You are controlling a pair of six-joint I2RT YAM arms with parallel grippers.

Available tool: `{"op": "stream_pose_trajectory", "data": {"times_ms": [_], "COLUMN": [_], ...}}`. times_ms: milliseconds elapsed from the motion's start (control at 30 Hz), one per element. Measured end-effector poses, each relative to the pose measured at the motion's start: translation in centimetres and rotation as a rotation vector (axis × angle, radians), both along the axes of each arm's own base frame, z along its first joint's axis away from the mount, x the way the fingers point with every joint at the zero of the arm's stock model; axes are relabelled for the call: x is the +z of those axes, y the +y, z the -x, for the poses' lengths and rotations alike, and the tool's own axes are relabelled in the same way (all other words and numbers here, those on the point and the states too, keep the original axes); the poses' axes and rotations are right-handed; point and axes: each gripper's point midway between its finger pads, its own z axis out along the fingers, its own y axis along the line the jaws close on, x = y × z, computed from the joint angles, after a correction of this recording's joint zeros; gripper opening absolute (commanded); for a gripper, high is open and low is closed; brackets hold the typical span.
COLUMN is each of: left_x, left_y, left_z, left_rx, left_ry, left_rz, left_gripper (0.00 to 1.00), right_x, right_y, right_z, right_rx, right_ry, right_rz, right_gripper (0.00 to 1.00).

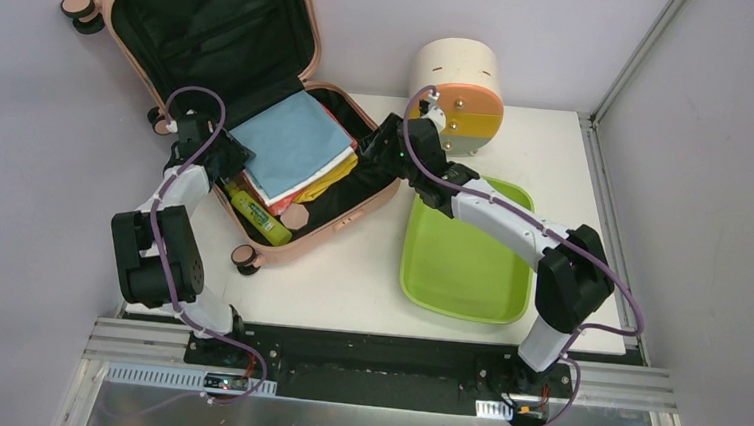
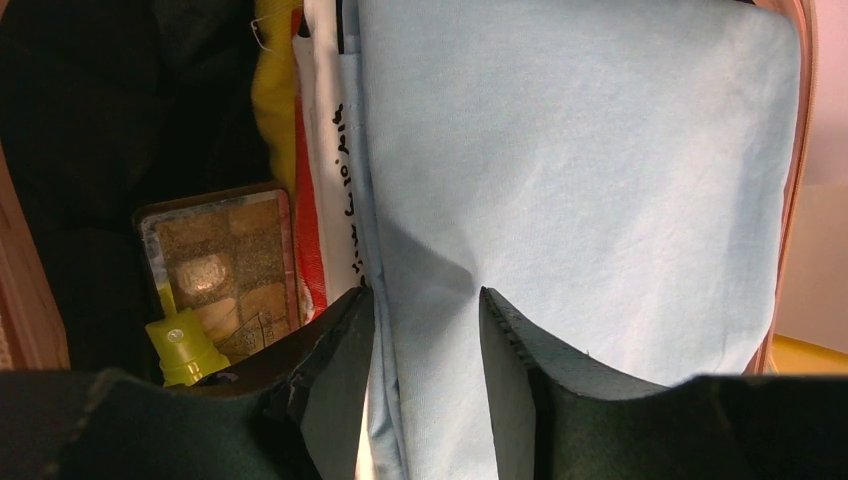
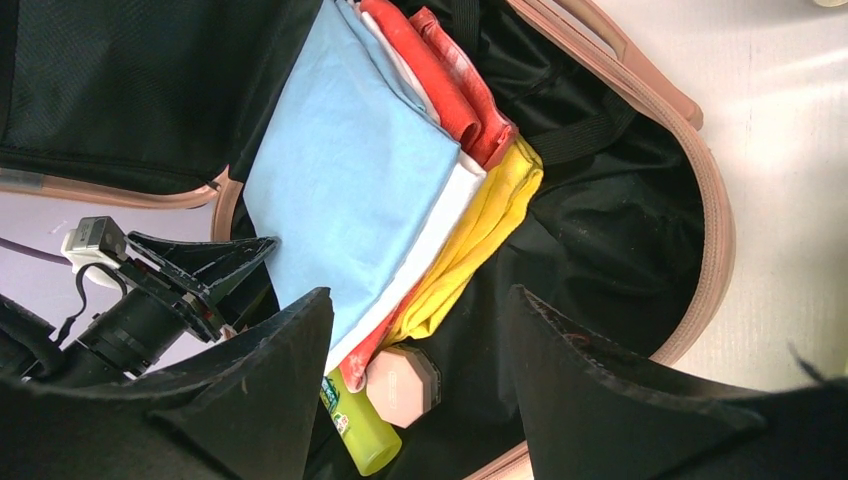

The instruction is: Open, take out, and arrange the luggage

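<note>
The peach-pink luggage [image 1: 347, 223] lies open at the table's back left, its lid propped up. Inside is a stack of folded cloths with a light blue cloth [image 1: 293, 142] on top and white, red and yellow ones under it. My left gripper [image 1: 231, 158] is at the stack's left edge. In the left wrist view its jaws [image 2: 425, 300] stand apart astride the edge of the blue cloth [image 2: 580, 170], which puckers between them. My right gripper [image 1: 372, 153] hovers open over the case's right side, [image 3: 418, 295], holding nothing.
A yellow-green bottle [image 1: 257, 217] and a pink octagonal box [image 1: 297, 215] lie at the case's near end. A flat brown box [image 2: 215, 265] sits beside the stack. A cream drawer unit [image 1: 457, 88] stands at the back, a lime-green tray [image 1: 464, 269] to the right.
</note>
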Motion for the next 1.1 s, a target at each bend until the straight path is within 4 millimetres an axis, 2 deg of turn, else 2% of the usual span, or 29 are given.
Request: {"op": "stream_pose_trajectory", "data": {"times_ms": [100, 233, 433, 567, 700, 1100], "left_x": [0.0, 0.0, 0.1, 0.1, 0.2, 0.6], "left_y": [0.0, -0.1, -0.3, -0.5, -0.6, -0.7], "left_z": [0.0, 0.0, -0.2, -0.3, -0.3, 0.1], "left_rx": [-0.001, -0.003, -0.008, -0.013, -0.012, -0.009], "left_ry": [0.001, -0.001, -0.002, -0.003, -0.005, -0.002], "left_rz": [0.001, 0.005, 0.019, 0.029, 0.042, 0.046], "left_gripper": [0.43, 0.35, 0.19, 0.01, 0.0, 0.0], "right_x": [-0.1, 0.2, -0.1, -1.3, -1.8, -1.6], "right_y": [-0.1, 0.3, 0.7, 1.2, 2.1, 4.5], "right_z": [-0.1, -1.2, -3.4, -3.8, -4.2, -5.9], "right_rx": [0.009, 0.032, 0.052, 0.079, 0.119, 0.226], "right_ry": [0.003, 0.016, 0.024, 0.045, 0.055, 0.063], "right_rz": [0.012, 0.042, 0.089, 0.119, 0.136, 0.091], "right_gripper": [0.69, 0.7, 0.71, 0.71, 0.71, 0.71]}}
